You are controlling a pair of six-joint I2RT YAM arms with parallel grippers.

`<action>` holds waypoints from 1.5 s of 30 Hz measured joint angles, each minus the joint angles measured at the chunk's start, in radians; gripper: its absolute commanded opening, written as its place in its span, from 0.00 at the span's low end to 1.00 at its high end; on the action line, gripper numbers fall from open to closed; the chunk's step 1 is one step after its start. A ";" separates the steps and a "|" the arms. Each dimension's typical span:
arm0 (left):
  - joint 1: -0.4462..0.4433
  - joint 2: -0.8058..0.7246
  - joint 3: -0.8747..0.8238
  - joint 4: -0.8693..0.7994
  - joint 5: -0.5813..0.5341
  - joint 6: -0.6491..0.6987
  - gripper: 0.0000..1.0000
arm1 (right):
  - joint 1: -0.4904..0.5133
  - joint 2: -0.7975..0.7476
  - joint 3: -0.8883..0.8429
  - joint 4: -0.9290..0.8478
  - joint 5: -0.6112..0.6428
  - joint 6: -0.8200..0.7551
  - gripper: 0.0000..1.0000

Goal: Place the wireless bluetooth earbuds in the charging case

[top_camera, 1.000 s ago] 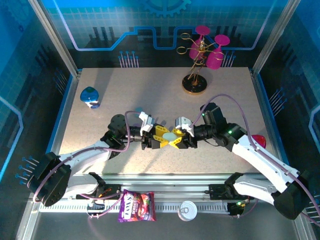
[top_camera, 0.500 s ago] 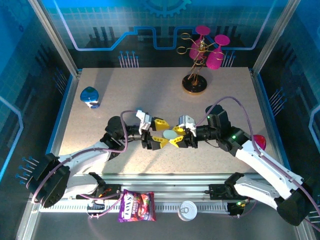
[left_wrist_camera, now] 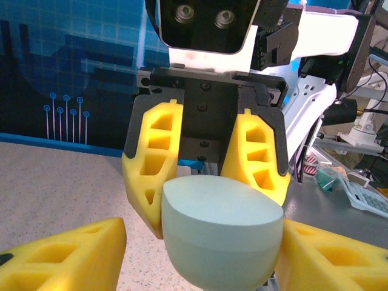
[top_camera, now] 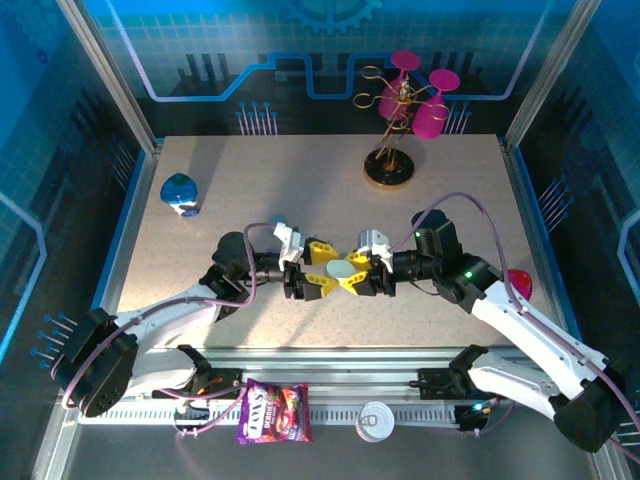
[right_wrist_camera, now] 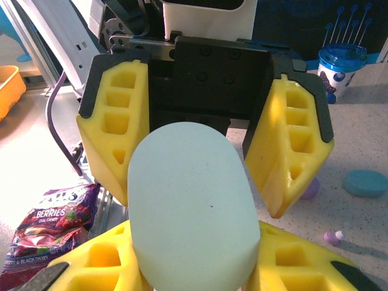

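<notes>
A mint oval charging case (top_camera: 343, 268) hangs above the table's middle between my two grippers, which face each other. My right gripper (top_camera: 358, 272) is shut on it; its yellow fingers press both sides of the case (right_wrist_camera: 191, 206) in the right wrist view. My left gripper (top_camera: 325, 272) stands open around the case's other end (left_wrist_camera: 221, 230), with a gap beside its left finger (left_wrist_camera: 66, 254). One tiny purple earbud (right_wrist_camera: 332, 236) lies on the table behind the left gripper, and another purple piece (right_wrist_camera: 310, 189) peeks out by a finger.
A light blue case-like piece (right_wrist_camera: 365, 182) lies on the table near the earbud. A blue cup (top_camera: 180, 193) stands at the far left, a gold rack with pink glasses (top_camera: 400, 110) at the back. A candy bag (top_camera: 273, 412) and a can (top_camera: 378, 420) lie at the near rail.
My left gripper has let go of the case and its fingers now stand apart around it. The right gripper has kept its grip; both grippers have shifted a little.
</notes>
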 measured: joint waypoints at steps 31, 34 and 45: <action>-0.008 -0.005 0.000 -0.058 0.005 0.037 0.26 | 0.002 -0.020 0.003 -0.014 0.051 0.015 0.53; -0.008 -0.014 0.000 -0.076 0.005 0.054 0.26 | 0.002 -0.044 0.003 -0.014 0.058 0.018 0.54; -0.006 -0.027 0.000 -0.083 0.011 0.061 0.25 | -0.016 -0.085 0.001 0.010 0.109 0.079 0.58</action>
